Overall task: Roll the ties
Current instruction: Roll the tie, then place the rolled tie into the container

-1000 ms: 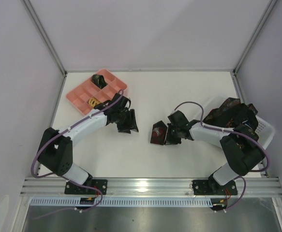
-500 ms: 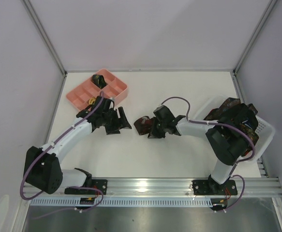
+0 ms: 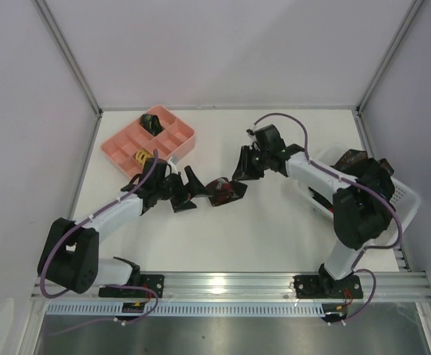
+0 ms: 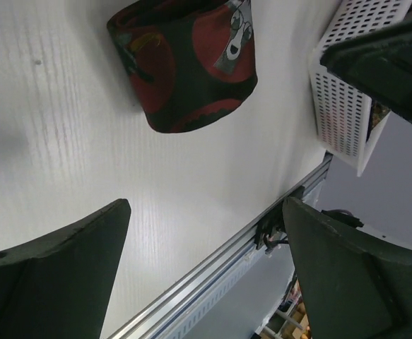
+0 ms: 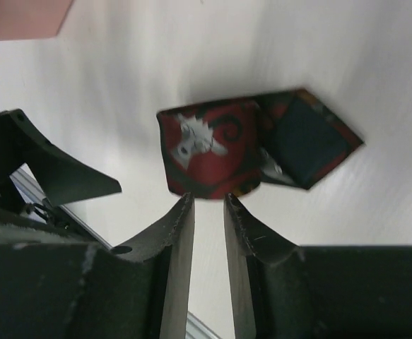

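One rolled tie point(image 3: 226, 191), dark with red circles, lies on the white table, its pointed end point(image 5: 306, 140) sticking out to one side. My left gripper point(image 3: 188, 190) stands wide open just left of it, and the roll point(image 4: 184, 63) shows beyond the fingertips with nothing between them. My right gripper point(image 3: 240, 170) hovers behind and to the right of the roll point(image 5: 216, 152), slightly open, with only table showing in its narrow gap. More ties point(image 3: 355, 166) are heaped in the white basket.
A pink compartment tray point(image 3: 172, 150) at the back left holds a dark roll point(image 3: 153, 120) and a yellowish one point(image 3: 141, 156). The white mesh basket point(image 3: 405, 198) stands at the right, and its wall point(image 4: 343, 106) shows in the left wrist view. The metal rail point(image 3: 230, 282) edges the near side.
My right gripper carried the rolled tie leftward, let go of it and drew back to the rear right. My left gripper opened wide beside the roll.
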Controlling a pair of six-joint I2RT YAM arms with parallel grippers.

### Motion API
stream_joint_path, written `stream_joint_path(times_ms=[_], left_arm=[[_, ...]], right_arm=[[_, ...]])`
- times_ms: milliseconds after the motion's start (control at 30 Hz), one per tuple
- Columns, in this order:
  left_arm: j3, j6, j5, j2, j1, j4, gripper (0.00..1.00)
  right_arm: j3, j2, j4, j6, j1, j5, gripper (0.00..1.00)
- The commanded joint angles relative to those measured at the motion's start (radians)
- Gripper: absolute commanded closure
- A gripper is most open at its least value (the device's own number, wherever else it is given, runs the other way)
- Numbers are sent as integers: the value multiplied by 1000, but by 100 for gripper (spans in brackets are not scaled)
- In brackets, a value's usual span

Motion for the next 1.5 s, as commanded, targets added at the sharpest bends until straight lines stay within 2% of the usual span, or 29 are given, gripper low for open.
stream_joint_path(times_ms=[0,33,167,300,700,933,1300,1467], left_arm=[[-38,-77,64,22,23,172,3],[-59,-92,76,27,31,245,3],[-69,-138,90,74,35,293,2],[-78,-177,89,100,34,318,3],[-1,-195,58,241,34,258,3],[62,-186,27,303,20,261,0],[149,-269,-11,416,-24,243,0],[194,-246,-42,459,-41,200,0]], right_arm=[[122,112,-57,-99,-2,-141,71],[140,133,-48,-102,-2,-159,71],[206,215,-53,-84,-11,-238,74],[196,248,-21,-58,-15,-262,84],[207,336,-1,-52,-49,-261,85],[203,351,11,-50,-51,-278,85],[200,360,21,-44,-54,-281,86],[200,368,24,-46,-58,-290,86]])
